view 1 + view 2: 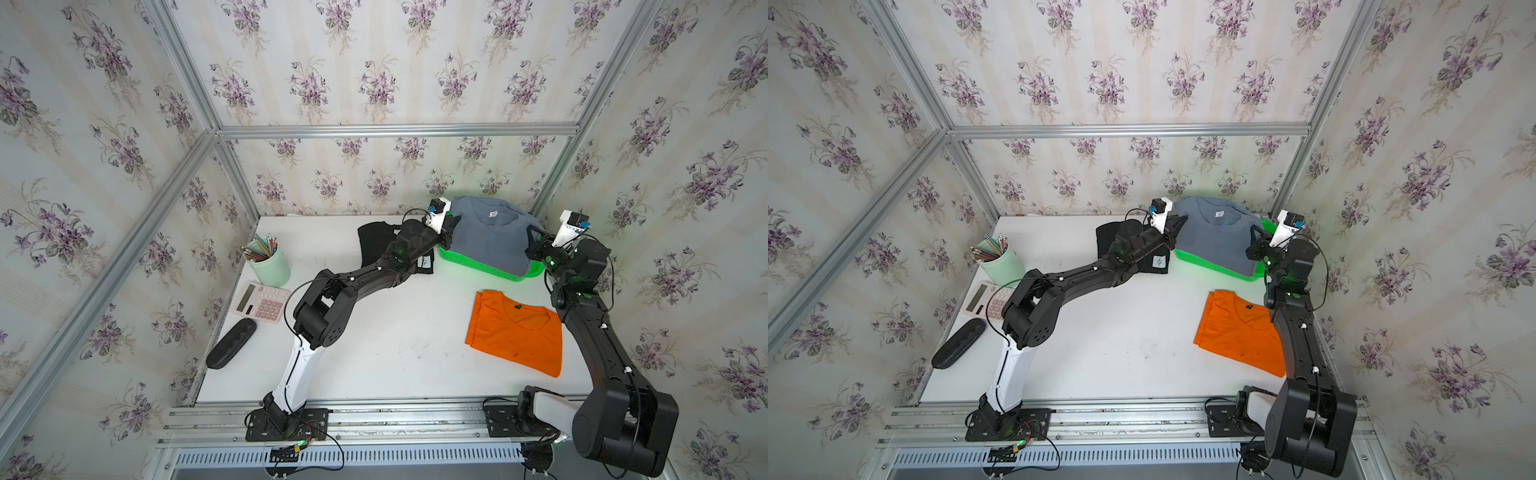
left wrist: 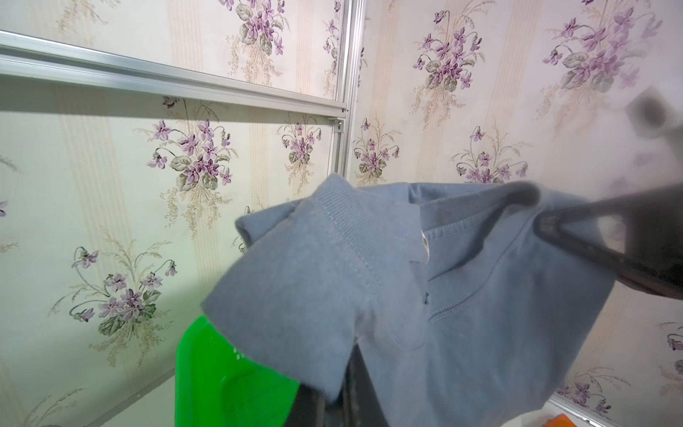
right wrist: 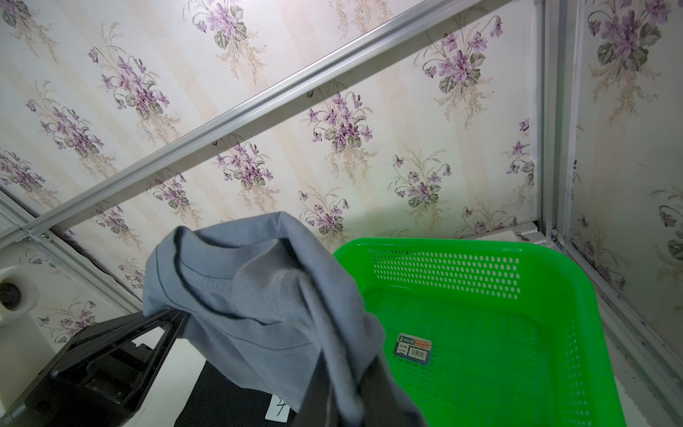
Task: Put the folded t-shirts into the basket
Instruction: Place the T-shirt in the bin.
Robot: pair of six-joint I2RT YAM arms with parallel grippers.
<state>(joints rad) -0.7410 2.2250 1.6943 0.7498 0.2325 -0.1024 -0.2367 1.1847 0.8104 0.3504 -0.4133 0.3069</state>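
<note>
grey-blue tee (image 1: 490,249), black tee (image 1: 374,239), orange tee (image 1: 515,336): three; one basket (image 1: 478,264), one pencil cup (image 1: 270,266), one calculator (image 1: 261,301), one dark case (image 1: 231,343).

Grey-blue tee (image 1: 490,239) hangs spread above the green mesh basket (image 1: 478,266); black tee (image 1: 374,237) lies flat beside it, orange V-neck tee (image 1: 515,338) flat on the worktop (image 1: 395,357) nearby.

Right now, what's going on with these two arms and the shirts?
Both arms hold the grey-blue t-shirt between them: the left gripper and the right gripper are each shut on an edge of it, keeping it over the green basket. The black t-shirt and the orange t-shirt lie on the table, not yet packed.
</note>
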